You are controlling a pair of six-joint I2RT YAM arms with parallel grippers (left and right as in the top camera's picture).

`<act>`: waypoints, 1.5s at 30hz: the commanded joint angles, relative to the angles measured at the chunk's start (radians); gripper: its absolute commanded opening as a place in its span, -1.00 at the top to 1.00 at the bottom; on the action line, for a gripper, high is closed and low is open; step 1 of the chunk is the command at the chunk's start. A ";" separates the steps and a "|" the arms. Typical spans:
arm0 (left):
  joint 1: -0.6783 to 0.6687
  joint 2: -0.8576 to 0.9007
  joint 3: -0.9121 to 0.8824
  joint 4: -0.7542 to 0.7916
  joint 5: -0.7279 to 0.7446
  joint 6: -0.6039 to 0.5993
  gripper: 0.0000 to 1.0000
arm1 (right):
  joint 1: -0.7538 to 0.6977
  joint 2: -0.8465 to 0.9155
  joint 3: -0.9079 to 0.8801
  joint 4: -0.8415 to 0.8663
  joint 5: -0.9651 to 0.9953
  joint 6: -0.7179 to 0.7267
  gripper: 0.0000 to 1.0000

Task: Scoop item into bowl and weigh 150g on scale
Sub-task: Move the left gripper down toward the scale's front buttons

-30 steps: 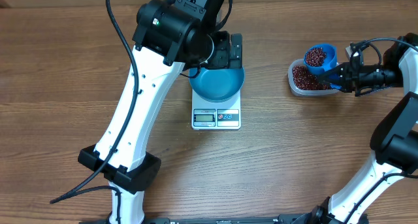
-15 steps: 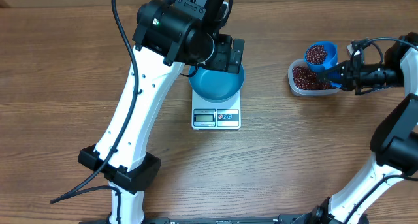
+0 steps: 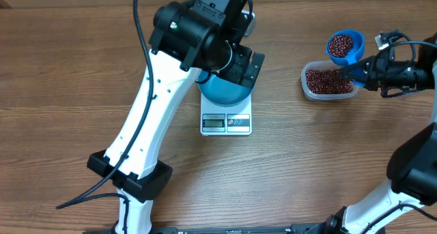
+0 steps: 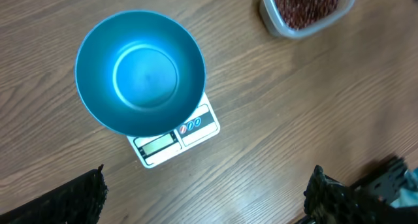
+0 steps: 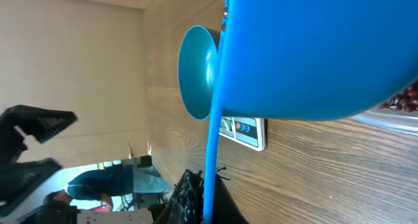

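Your left gripper (image 3: 247, 63) hangs with its jaws spread wide, holding nothing. The deep blue bowl (image 4: 140, 74) sits directly below it, resting on the white kitchen scale (image 4: 176, 140). Your right gripper (image 3: 363, 71) is clamped on the handle of a small blue scoop (image 3: 345, 46), whose cup is loaded with red-brown beans (image 3: 338, 48). Just beside the scoop lies a clear plastic tub (image 3: 304, 80) with more beans. The bowl is well apart from this gripper, off toward the other arm.
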 commanded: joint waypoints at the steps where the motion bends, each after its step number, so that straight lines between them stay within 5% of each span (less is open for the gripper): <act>1: -0.013 0.045 0.019 -0.004 0.012 0.069 -1.00 | -0.003 -0.055 0.005 0.000 -0.057 0.006 0.93; 16: -0.075 0.191 0.019 -0.004 0.056 0.180 -0.90 | -0.003 -0.058 0.005 0.001 -0.064 0.024 0.93; 20: -0.076 0.196 0.019 -0.004 0.053 0.179 -0.19 | -0.003 -0.058 0.005 0.001 -0.060 0.024 0.93; 24: -0.076 0.196 0.019 -0.004 0.054 0.179 0.28 | -0.003 -0.058 0.005 0.001 -0.051 0.024 0.93; 27: -0.076 0.196 0.019 -0.004 0.054 0.179 0.88 | -0.003 -0.058 0.005 0.001 -0.052 0.024 0.93; 45: -0.150 0.180 0.019 -0.004 -0.130 0.199 0.92 | -0.003 -0.058 0.005 0.001 -0.017 0.025 0.93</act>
